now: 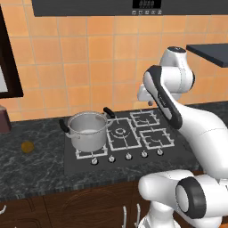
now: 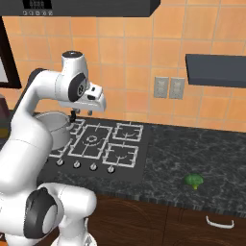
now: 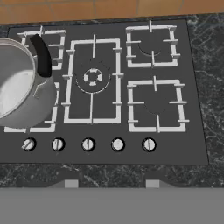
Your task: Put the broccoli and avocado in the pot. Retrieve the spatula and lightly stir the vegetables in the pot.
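The pot stands on the left burner of the hob, left of centre in the left base view, its two black handles pointing left and upper right. In the hand view the pot sits at the left edge, and nothing can be made out inside it. The avocado lies on the dark tabletop at the left of the left base view, apart from the pot. The broccoli lies on the tabletop at the lower right of the right base view, well apart from the hob.

The tool hangs above the hob near the pot's right side, in the upper left of the right base view. It holds nothing; how wide its jaws stand I cannot tell. Five knobs line the hob's front edge.
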You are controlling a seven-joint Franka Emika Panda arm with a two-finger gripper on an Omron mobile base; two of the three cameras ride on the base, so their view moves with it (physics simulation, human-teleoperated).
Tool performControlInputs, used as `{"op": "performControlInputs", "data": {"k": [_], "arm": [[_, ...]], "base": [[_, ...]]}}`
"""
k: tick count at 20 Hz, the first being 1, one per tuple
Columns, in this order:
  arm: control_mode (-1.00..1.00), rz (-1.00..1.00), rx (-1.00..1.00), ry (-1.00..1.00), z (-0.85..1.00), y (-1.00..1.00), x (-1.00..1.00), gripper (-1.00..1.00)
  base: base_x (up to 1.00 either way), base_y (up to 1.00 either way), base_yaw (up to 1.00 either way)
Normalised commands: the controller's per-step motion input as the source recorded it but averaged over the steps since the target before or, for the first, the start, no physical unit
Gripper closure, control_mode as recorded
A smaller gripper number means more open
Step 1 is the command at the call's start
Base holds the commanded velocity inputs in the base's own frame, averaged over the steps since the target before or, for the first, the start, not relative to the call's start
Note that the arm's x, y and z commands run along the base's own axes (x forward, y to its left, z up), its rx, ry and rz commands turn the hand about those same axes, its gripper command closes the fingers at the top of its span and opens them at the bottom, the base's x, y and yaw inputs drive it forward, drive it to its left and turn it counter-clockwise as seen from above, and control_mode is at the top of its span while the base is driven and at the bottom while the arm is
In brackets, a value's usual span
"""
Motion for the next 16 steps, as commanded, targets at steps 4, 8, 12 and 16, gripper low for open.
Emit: {"op": "performControlInputs", "data": {"k": [4,8,12,16], "arm": [[-1.0,0.0,0.1,0.0,-0.09,-0.57,-0.03,-1.0],[-1.0,-0.05,0.15,0.07,-0.17,-0.97,-0.01,-1.0],[-1.0,-0.21,0.02,0.08,-0.78,-0.94,0.04,-1.0],[-1.0,-0.1,-0.01,0.0,-0.32,-0.61,0.11,-1.0]], "base": [[0.0,0.0,0.0],[0.0,0.0,0.0],[0.0,0.0,0.0],[0.0,0.0,0.0]]}}
